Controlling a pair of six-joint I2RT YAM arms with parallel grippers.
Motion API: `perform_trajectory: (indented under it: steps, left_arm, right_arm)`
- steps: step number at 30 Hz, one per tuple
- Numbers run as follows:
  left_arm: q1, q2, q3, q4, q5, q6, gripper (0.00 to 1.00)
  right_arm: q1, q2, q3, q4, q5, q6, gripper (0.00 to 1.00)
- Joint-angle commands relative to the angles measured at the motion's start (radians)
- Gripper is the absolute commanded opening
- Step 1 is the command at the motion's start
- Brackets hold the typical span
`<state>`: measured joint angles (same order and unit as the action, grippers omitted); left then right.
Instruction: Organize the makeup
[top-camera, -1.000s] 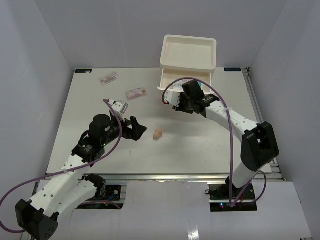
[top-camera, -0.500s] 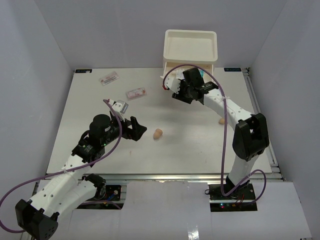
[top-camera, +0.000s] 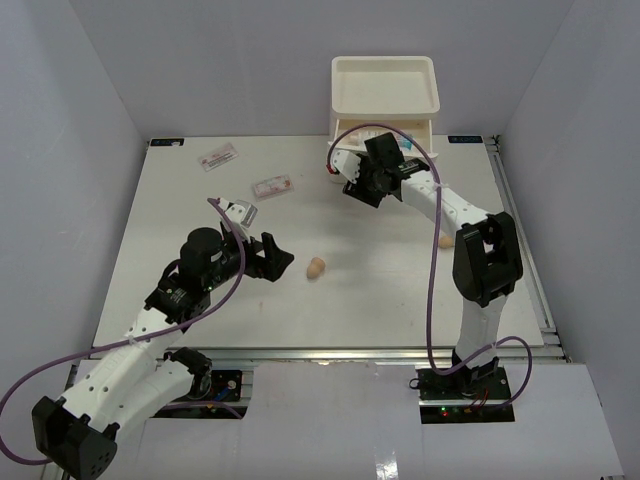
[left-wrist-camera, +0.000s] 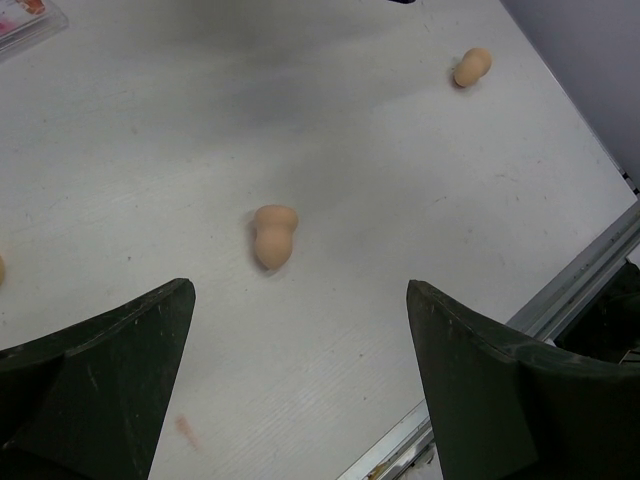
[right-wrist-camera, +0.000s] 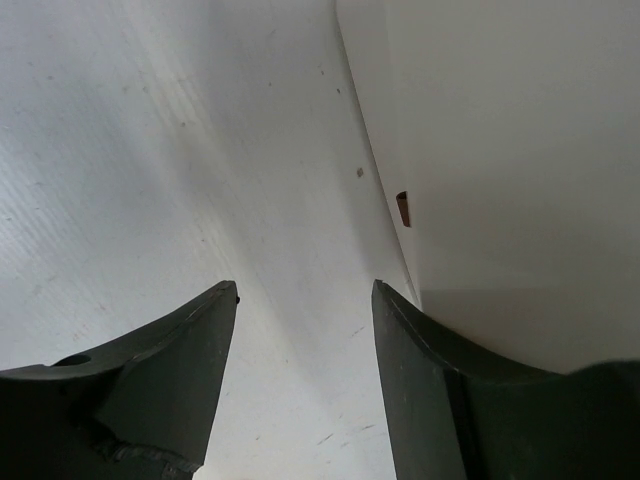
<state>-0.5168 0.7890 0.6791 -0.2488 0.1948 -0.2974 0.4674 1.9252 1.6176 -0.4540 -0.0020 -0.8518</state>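
The white drawer box (top-camera: 385, 95) stands at the far edge of the table, top tray facing up; I cannot tell what its drawers hold. The table (top-camera: 150, 260) is white, enclosed by pale grey walls (top-camera: 70, 90). My right gripper (right-wrist-camera: 305, 295) sits just beside the box front, jaws parted, gripping nothing. My left gripper (left-wrist-camera: 300, 290) is spread wide and empty; a sponge (left-wrist-camera: 274, 235) lies just ahead, beyond its fingertips. A second sponge (top-camera: 444, 241) lies beside the right arm. A near packet (top-camera: 271, 186) and a far packet (top-camera: 218, 156) lie beyond the left gripper.
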Motion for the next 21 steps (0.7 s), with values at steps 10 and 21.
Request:
perform_trajectory:
  steps: [10,21]
  left_arm:
    - [0.022,0.008,-0.007,0.025,0.032,-0.009,0.98]
    - [0.029,0.009,-0.009,0.030,0.048,-0.011,0.98]
  right_arm:
    - [-0.105,-0.178,-0.108,0.095,-0.097,-0.312,0.62]
    - [-0.137,-0.340,-0.320,-0.018,-0.176,-0.408,0.59]
